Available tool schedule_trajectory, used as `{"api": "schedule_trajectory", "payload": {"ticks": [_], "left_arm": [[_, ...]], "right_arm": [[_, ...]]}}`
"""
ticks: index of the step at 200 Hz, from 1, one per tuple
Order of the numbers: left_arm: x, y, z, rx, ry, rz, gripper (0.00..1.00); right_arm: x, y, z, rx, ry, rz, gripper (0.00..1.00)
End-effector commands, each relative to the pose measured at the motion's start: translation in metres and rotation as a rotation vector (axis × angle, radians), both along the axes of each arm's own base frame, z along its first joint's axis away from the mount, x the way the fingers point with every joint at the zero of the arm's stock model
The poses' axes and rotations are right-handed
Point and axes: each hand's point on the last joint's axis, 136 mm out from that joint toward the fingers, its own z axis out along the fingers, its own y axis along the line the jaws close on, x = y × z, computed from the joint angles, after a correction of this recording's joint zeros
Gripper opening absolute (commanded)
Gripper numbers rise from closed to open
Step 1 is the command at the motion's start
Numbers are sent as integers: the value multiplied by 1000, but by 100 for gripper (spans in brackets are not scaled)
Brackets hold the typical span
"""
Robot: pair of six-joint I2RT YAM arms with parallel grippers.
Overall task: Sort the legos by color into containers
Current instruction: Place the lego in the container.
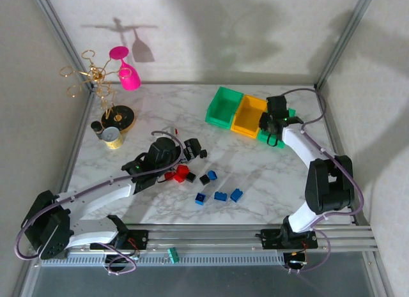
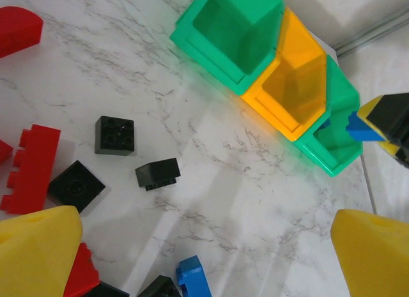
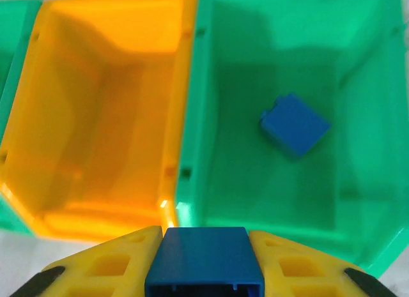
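My right gripper (image 3: 204,249) is shut on a blue lego (image 3: 204,262). It hangs over the containers, above the wall between the yellow bin (image 3: 102,118) and the right green bin (image 3: 358,201). One blue lego (image 3: 295,126) lies inside that green bin. From above, the right gripper (image 1: 276,122) covers much of the right green bin (image 1: 263,138), beside the yellow bin (image 1: 248,115) and the left green bin (image 1: 223,107). My left gripper (image 2: 204,249) is open over the marble, nothing between its fingers. Black legos (image 2: 115,135), red legos (image 2: 30,168) and a blue one (image 2: 193,279) lie below it.
Loose blue legos (image 1: 220,196), black ones (image 1: 204,179) and red ones (image 1: 181,174) lie mid-table. A gold wire stand with a pink glass (image 1: 126,70) and a round tin (image 1: 112,137) stand at the back left. A metal rail (image 1: 211,236) runs along the near edge.
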Motion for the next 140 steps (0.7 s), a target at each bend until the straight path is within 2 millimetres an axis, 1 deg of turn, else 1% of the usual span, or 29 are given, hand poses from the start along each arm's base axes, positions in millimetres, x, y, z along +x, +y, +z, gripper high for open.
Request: {"api": "schedule_trajectory", "payload": {"ticks": [1,26,33,66,102,122,140], "left_arm": [[7,-16,22,-35,-60,-40,100],[13,-21,23,-24,-67,-46,100],[15,-23,24,-22,-70,-47,100],[20,-30,26,-29,-76,-58,100],[24,-36,25,-32,-74,-69,100],[25,-39,25,-32,-72,-76,100],[25,-40,26,-28,-72,-81,100]], "right_arm": [[21,-14,10,-11,-50,-24,29],[35,-29,0,-17,-39,-54,30],[38,-31,-3,-15,-29,-52,30],[48,-45,-20,-34,5,-72,31],[53,-44,-37,-26,42,-48,39],[53,-44,-36,-28,47,-43,47],[53,-44,-25,-24,21,-43,51]]}}
